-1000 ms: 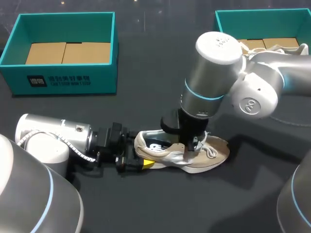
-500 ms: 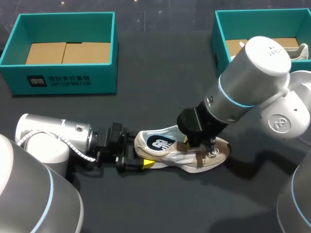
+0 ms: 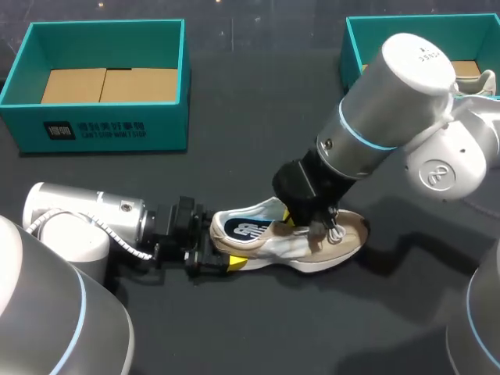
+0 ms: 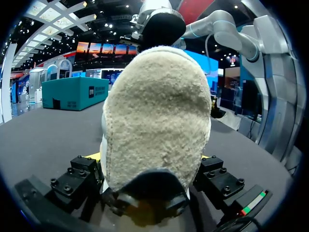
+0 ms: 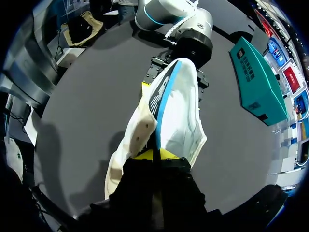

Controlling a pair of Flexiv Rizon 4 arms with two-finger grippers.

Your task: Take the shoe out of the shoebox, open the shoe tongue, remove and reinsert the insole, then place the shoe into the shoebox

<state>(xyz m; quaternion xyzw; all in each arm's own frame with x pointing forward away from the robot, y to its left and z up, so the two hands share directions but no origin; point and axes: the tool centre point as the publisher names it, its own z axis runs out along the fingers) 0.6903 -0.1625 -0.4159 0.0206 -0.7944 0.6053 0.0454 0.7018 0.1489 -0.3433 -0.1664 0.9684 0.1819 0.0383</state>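
Note:
A beige and white shoe (image 3: 340, 234) stands on its sole on the dark table, heel toward my left arm. My left gripper (image 3: 221, 251) has a finger on each side of the heel (image 4: 157, 121), holding it. A dark blue insole (image 3: 248, 228) with a white print sticks partly out of the shoe's opening. My right gripper (image 3: 303, 223) comes down from the right and is shut on the insole's edge. In the right wrist view the insole (image 5: 178, 106) stretches ahead of the shut yellow tips (image 5: 157, 154), with the shoe's upper (image 5: 135, 140) beside it.
An open teal shoebox (image 3: 105, 125) with a cardboard floor stands at the back left. A second teal box (image 3: 367, 31) at the back right holds another shoe (image 3: 484, 78). The table's near part is bare dark cloth.
My right arm has swung and turned its wrist, drawing the insole up out of the shoe. The left arm has kept still on the heel.

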